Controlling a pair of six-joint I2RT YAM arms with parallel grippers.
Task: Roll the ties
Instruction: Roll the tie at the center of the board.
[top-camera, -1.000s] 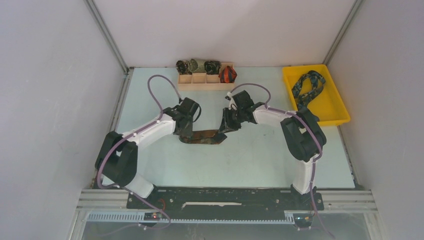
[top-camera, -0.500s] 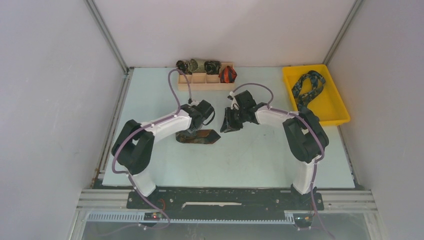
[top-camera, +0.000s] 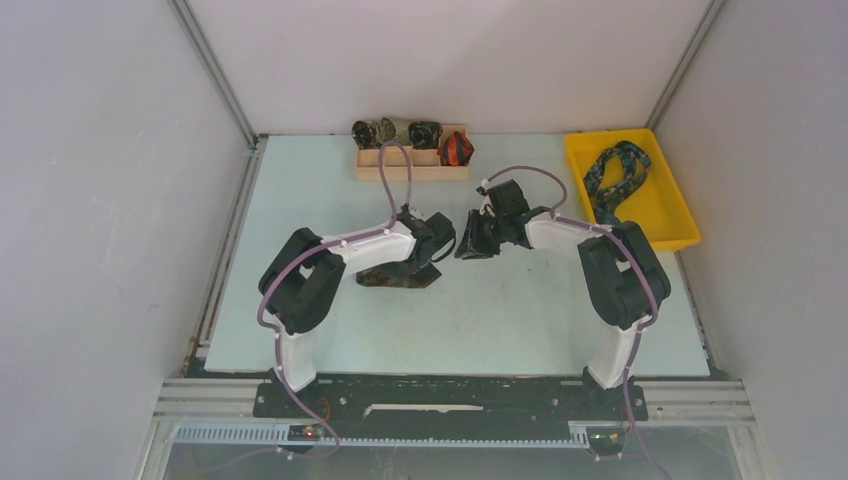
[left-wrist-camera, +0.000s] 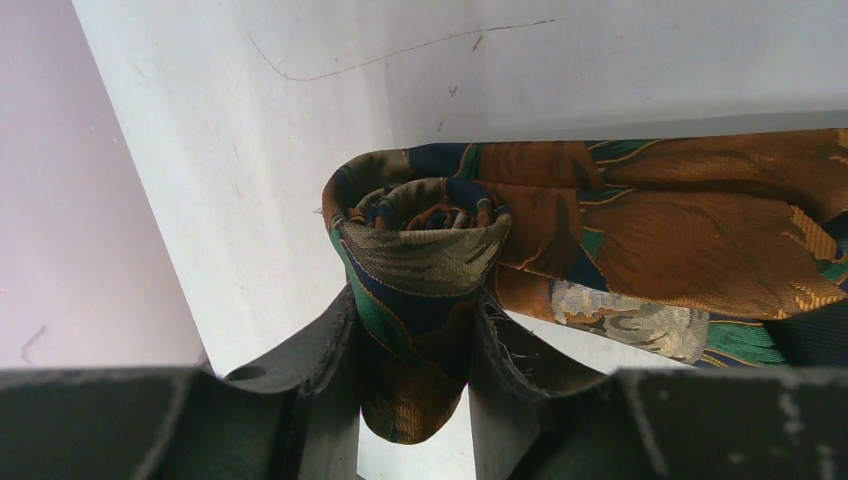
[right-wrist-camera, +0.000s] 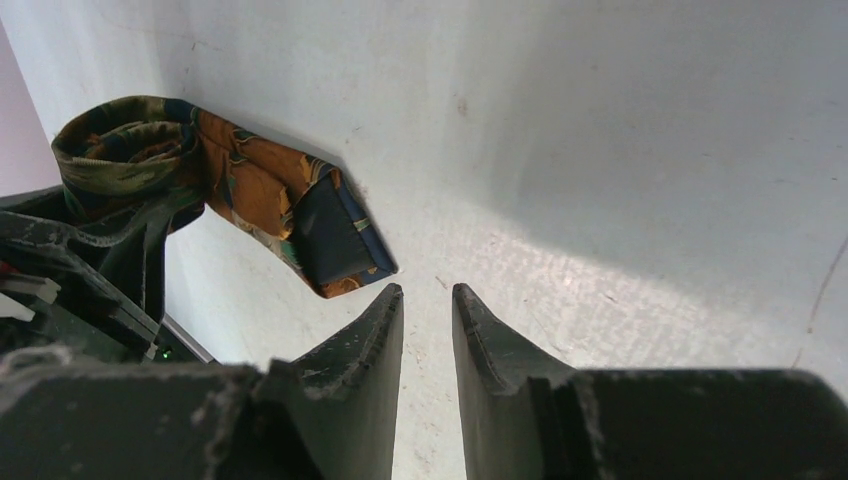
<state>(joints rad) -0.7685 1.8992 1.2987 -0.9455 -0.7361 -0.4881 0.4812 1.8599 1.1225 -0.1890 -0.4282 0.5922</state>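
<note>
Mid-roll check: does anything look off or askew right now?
The rolled end of the brown-orange tie, pinched in the left gripper, looks loose and lopsided, its layers not lined up. Nothing else stands out.

Open counter (top-camera: 480, 320) lies in the near middle and along the left side; the centre is crowded, the left claw (left-wrist-camera: 415, 340) clamped on the half-rolled brown tie (left-wrist-camera: 650, 230) sitting just beside the right claw (right-wrist-camera: 428, 300), only a narrow gap between them; the wooden box (top-camera: 410, 168) blocks the far centre; the yellow tray (top-camera: 665, 215) fills the far right corner; walls (top-camera: 100, 200) close left, right and far.
</note>
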